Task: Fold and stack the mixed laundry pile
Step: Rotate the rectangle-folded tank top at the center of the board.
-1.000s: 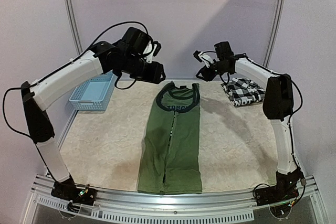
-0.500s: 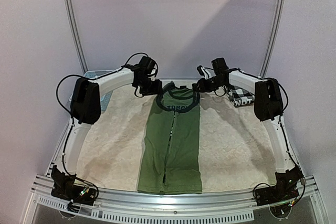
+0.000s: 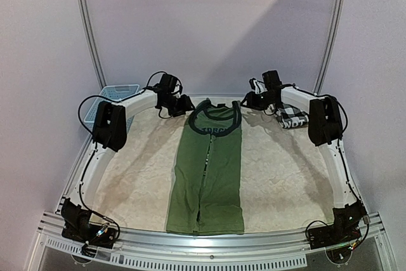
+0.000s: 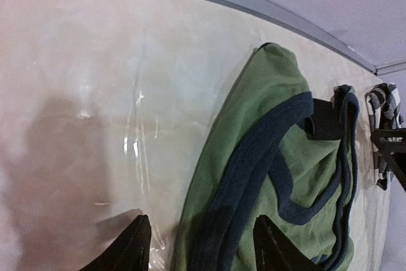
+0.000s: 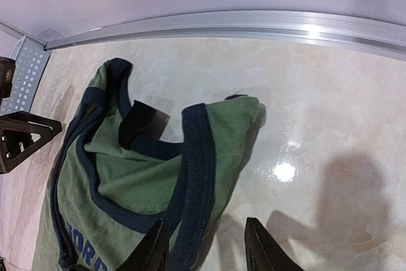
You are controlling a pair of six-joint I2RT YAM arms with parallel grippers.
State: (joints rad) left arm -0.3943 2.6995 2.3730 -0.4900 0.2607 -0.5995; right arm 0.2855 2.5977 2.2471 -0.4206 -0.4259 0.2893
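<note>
The olive-green sleeveless shirt (image 3: 208,169) lies flat down the middle of the table, folded into a long strip with its navy-trimmed collar at the far end. My left gripper (image 3: 183,106) sits low at its far-left shoulder. In the left wrist view it is open (image 4: 203,255), straddling the shoulder's navy trim (image 4: 254,176). My right gripper (image 3: 249,101) is at the far-right shoulder, open (image 5: 206,252), with the navy armhole band (image 5: 200,176) between its fingers. The black-and-white checked shirt (image 3: 293,118) lies folded at the far right, partly behind the right arm.
A light blue lattice basket (image 3: 118,93) stands at the far left, behind the left arm. A metal rail (image 5: 222,23) runs along the table's far edge, just beyond both grippers. The marbled table top (image 3: 133,169) stretches on both sides of the green shirt.
Both arms have come down from well above the table to the green shirt's shoulders. In the last half second each gripper shifted slightly outward.
</note>
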